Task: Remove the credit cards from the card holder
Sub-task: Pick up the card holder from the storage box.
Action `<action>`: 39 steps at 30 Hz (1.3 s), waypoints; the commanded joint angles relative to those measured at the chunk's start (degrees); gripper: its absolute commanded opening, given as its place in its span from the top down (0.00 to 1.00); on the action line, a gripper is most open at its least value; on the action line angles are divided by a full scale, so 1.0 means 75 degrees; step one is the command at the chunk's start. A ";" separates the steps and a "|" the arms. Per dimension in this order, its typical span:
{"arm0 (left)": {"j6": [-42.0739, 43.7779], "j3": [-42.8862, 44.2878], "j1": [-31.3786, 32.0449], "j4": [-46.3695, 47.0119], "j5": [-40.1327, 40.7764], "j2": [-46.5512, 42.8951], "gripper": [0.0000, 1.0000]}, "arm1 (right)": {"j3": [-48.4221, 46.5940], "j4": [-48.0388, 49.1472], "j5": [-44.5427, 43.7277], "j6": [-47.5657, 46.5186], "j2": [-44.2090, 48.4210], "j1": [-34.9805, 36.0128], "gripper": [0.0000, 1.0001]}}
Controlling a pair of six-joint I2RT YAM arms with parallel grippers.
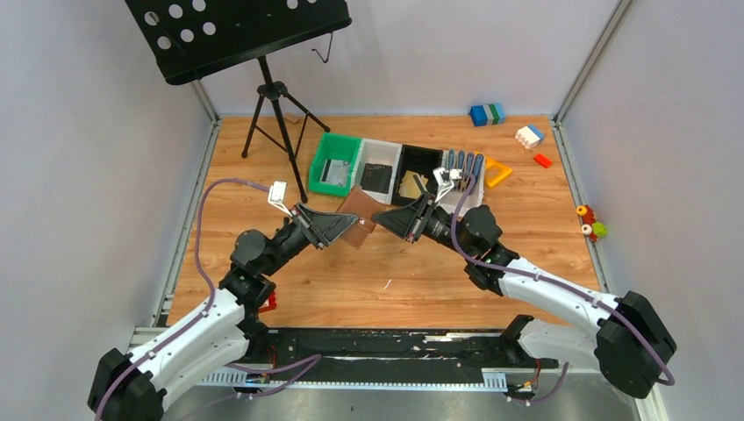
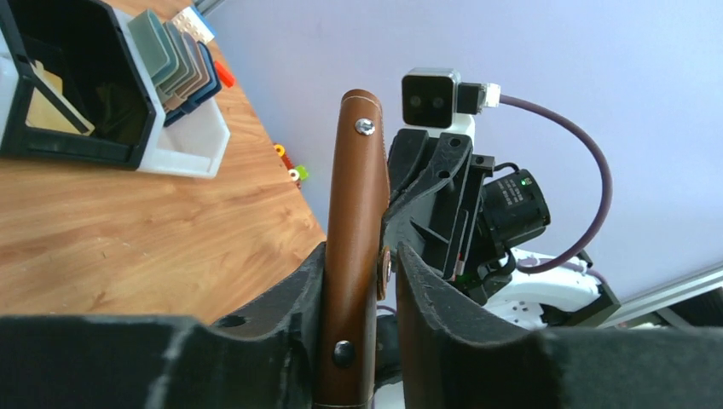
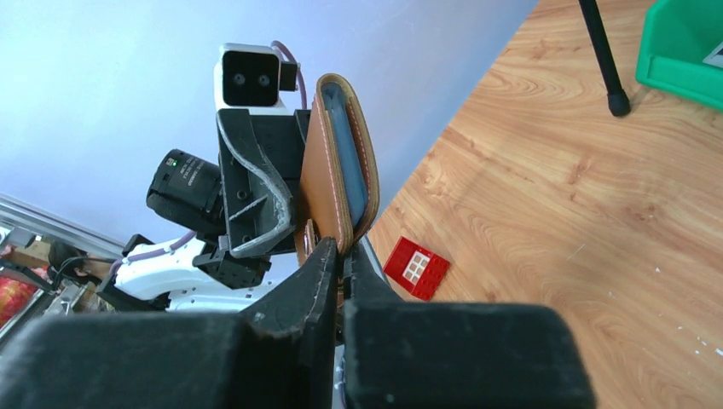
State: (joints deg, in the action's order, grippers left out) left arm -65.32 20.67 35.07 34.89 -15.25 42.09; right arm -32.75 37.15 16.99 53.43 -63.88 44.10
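Note:
The brown leather card holder (image 1: 359, 221) hangs in the air over the table's middle, between both grippers. My left gripper (image 1: 347, 231) is opening around its folded spine, which stands upright between the fingers in the left wrist view (image 2: 351, 247). My right gripper (image 1: 383, 219) is shut on the edge of one flap (image 3: 341, 247); the holder (image 3: 328, 170) is slightly open and shows a grey-blue inner pocket (image 3: 351, 162). No card shows inside it. A gold card (image 1: 410, 186), a black card (image 1: 379, 179) and a grey card (image 1: 333, 174) lie in bins behind.
A green bin (image 1: 337, 151), a clear bin (image 1: 379, 158) and a black bin (image 1: 419, 162) stand in a row behind, beside a row of blue-grey holders (image 1: 462, 163). A music stand tripod (image 1: 276, 114) stands at the back left. Toy bricks (image 1: 529, 136) lie at the back right, a red brick (image 3: 416, 267) near the left arm.

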 commanded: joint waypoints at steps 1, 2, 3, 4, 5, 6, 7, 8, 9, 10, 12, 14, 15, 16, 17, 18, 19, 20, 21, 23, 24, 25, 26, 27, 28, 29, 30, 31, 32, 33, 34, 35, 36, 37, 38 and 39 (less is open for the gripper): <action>0.0505 0.0396 -0.0024 -0.0673 0.0155 -0.0487 0.52 | -0.0393 -0.0755 -0.0023 -0.0357 0.0490 0.0028 1.00; 0.0764 0.0666 -0.0068 -0.1120 0.0071 -0.0569 0.49 | -0.0553 -0.1138 0.0034 -0.0553 0.0605 0.0037 1.00; 0.0997 0.0871 -0.0124 -0.1542 -0.0055 -0.0611 0.48 | -0.0678 -0.1496 0.0102 -0.0763 0.0711 0.0024 1.00; 0.1193 0.1112 -0.0213 -0.1941 -0.0259 -0.0593 0.46 | -0.0805 -0.1842 0.0164 -0.0953 0.0796 0.0020 1.00; 0.1320 0.1314 -0.0290 -0.2195 -0.0502 -0.0563 0.46 | -0.0926 -0.2125 0.0245 -0.1174 0.0899 0.0011 1.00; 0.1390 0.1436 -0.0359 -0.2312 -0.0763 -0.0489 0.46 | -0.1049 -0.2401 0.0393 -0.1387 0.0952 -0.0013 1.00; 0.1403 0.1524 -0.0413 -0.2315 -0.1071 -0.0392 0.46 | -0.1182 -0.2672 0.0580 -0.1599 0.0984 -0.0037 1.00; 0.1367 0.1587 -0.0465 -0.2219 -0.1418 -0.0226 0.48 | -0.1341 -0.2926 0.0779 -0.1818 0.1000 -0.0075 1.00; 0.1288 0.1621 -0.0504 -0.2057 -0.1760 -0.0051 0.49 | -0.1503 -0.3164 0.1023 -0.2012 0.0978 -0.0096 1.00; 0.1185 0.1650 -0.0529 -0.1837 -0.2120 0.0109 0.51 | -0.1665 -0.3365 0.1277 -0.2288 0.0933 -0.0113 1.00; 0.0889 0.1681 -0.0560 -0.1168 -0.2788 0.0449 0.56 | -0.2003 -0.3808 0.1782 -0.2642 0.0793 -0.0143 1.00; 0.0661 0.1703 -0.0575 -0.0704 -0.3265 0.0697 0.59 | -0.2312 -0.4202 0.2185 -0.2941 0.0625 -0.0175 1.00; 0.0619 0.1739 -0.0583 -0.0639 -0.3421 0.0749 0.59 | -0.2439 -0.4358 0.2303 -0.3078 0.0567 -0.0189 1.00; 0.0629 0.1769 -0.0595 -0.0660 -0.3518 0.0762 0.59 | -0.2531 -0.4492 0.2373 -0.3188 0.0524 -0.0201 1.00; 0.0728 0.1828 -0.0624 -0.0755 -0.3574 0.0744 0.58 | -0.2629 -0.4631 0.2391 -0.3279 0.0498 -0.0224 1.00; 0.0820 0.1877 -0.0652 -0.0908 -0.3565 0.0694 0.56 | -0.2683 -0.4705 0.2393 -0.3331 0.0475 -0.0240 1.00; 0.0922 0.1906 -0.0694 -0.1100 -0.3544 0.0632 0.54 | -0.2721 -0.4768 0.2424 -0.3396 0.0460 -0.0269 1.00; 0.1020 0.1920 -0.0742 -0.1261 -0.3510 0.0546 0.53 | -0.2747 -0.4821 0.2466 -0.3462 0.0445 -0.0296 1.00; 0.1082 0.1928 -0.0790 -0.1404 -0.3484 0.0470 0.52 | -0.2777 -0.4869 0.2478 -0.3489 0.0434 -0.0308 1.00; 0.1146 0.1907 -0.0863 -0.1539 -0.3477 0.0368 0.52 | -0.2771 -0.4866 0.2510 -0.3517 0.0422 -0.0342 1.00; 0.1175 0.1898 -0.0884 -0.1602 -0.3491 0.0351 0.52 | -0.2770 -0.4876 0.2516 -0.3525 0.0412 -0.0342 1.00; 0.1199 0.1904 -0.0906 -0.1640 -0.3517 0.0353 0.53 | -0.2761 -0.4888 0.2517 -0.3535 0.0398 -0.0347 1.00; 0.1214 0.1901 -0.0928 -0.1667 -0.3551 0.0343 0.53 | -0.2758 -0.4893 0.2526 -0.3539 0.0386 -0.0369 1.00; 0.1221 0.1897 -0.0953 -0.1691 -0.3559 0.0340 0.53 | -0.2742 -0.4890 0.2528 -0.3554 0.0371 -0.0379 1.00; 0.1231 0.1893 -0.0982 -0.1720 -0.3551 0.0317 0.53 | -0.2731 -0.4888 0.2535 -0.3552 0.0362 -0.0383 1.00; 0.1247 0.1879 -0.1003 -0.1748 -0.3521 0.0296 0.53 | -0.2722 -0.4888 0.2547 -0.3576 0.0352 -0.0391 1.00; 0.1280 0.1853 -0.1018 -0.1788 -0.3478 0.0272 0.53 | -0.2723 -0.4892 0.2550 -0.3594 0.0349 -0.0405 1.00; 0.1315 0.1855 -0.1019 -0.1838 -0.3421 0.0247 0.54 | -0.2721 -0.4904 0.2534 -0.3608 0.0343 -0.0407 1.00; 0.1344 0.1836 -0.1020 -0.1885 -0.3382 0.0238 0.58 | -0.2712 -0.4897 0.2519 -0.3621 0.0338 -0.0402 1.00; 0.1365 0.1829 -0.1020 -0.1906 -0.3355 0.0225 0.62 | -0.2711 -0.4896 0.2491 -0.3623 0.0333 -0.0396 1.00; 0.1396 0.1818 -0.1020 -0.1941 -0.3341 0.0216 0.68 | -0.2717 -0.4903 0.2449 -0.3629 0.0307 -0.0406 1.00; 0.1479 0.1834 -0.1020 -0.2028 -0.3319 0.0203 0.74 | -0.2722 -0.4904 0.2387 -0.3621 0.0304 -0.0415 1.00; 0.1586 0.1858 -0.1020 -0.2164 -0.3259 0.0172 0.81 | -0.2723 -0.4917 0.2313 -0.3620 0.0276 -0.0418 1.00; 0.1725 0.1877 -0.1020 -0.2380 -0.3168 0.0132 0.90 | -0.2723 -0.4921 0.2202 -0.3620 0.0259 -0.0417 0.99; 0.1889 0.1911 -0.1017 -0.2681 -0.3041 0.0094 0.97 | -0.2727 -0.4918 0.2063 -0.3614 0.0237 -0.0417 0.95; 0.2024 0.1941 -0.1019 -0.2886 -0.2883 0.0041 1.00 | -0.2726 -0.4919 0.1943 -0.3593 0.0202 -0.0410 0.88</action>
State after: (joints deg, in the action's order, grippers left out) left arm -54.87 32.40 27.64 17.67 -39.22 44.51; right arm -51.07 -0.62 35.03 27.73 -61.76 41.43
